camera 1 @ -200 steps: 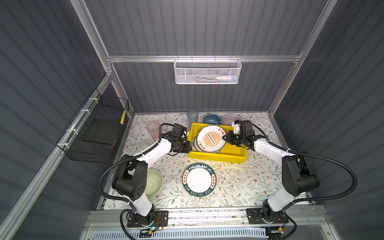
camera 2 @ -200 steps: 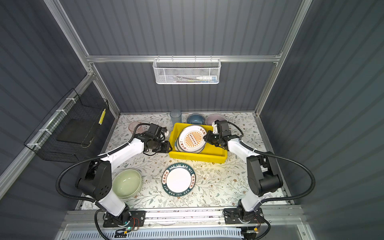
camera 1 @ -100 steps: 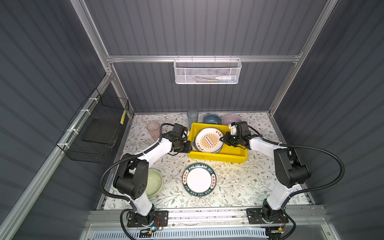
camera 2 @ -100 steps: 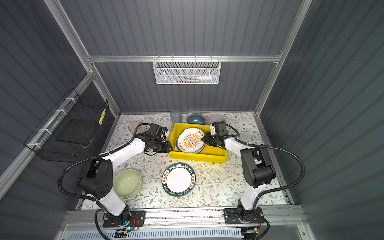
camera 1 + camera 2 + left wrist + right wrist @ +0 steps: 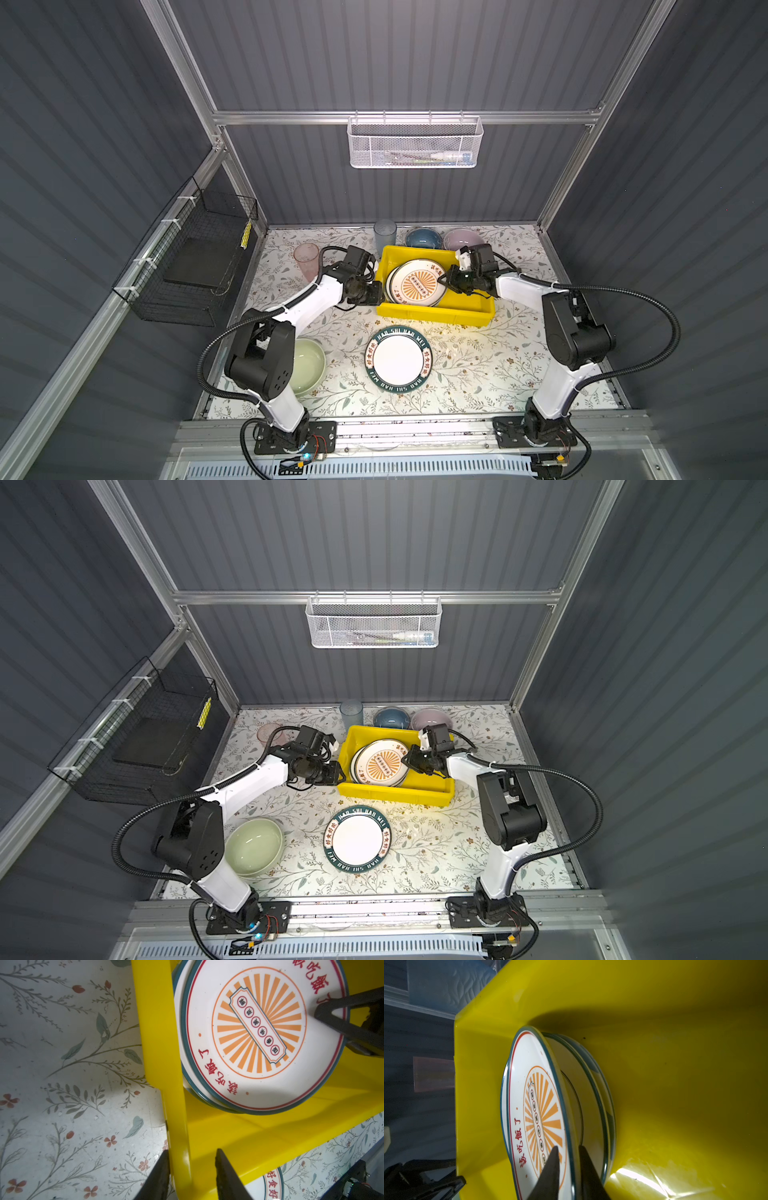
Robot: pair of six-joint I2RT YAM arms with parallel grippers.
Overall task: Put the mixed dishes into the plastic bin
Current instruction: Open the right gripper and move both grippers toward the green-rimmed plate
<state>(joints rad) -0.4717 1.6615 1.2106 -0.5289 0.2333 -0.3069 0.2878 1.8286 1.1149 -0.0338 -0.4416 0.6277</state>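
Two stacked plates (image 5: 415,283) lie in the bin (image 5: 436,311) — a third plate (image 5: 398,360) before it (bowls (image 5: 423,239) behind).

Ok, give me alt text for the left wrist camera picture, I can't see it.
A bright yellow plastic bin holds a round white plate with an orange sunburst and red lettering, stacked on another plate. The left gripper straddles the bin's side wall, jaws apart; the right gripper's black fingers reach over the plate's rim, above a floral tablecloth.

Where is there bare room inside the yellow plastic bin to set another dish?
The yellow plastic bin has bare floor in its right part, behind the right gripper. Its left part is crowded: the sunburst-patterned round plate lies on another plate there, the right gripper's jaws straddle its rim, and the left gripper straddles the bin's left wall.
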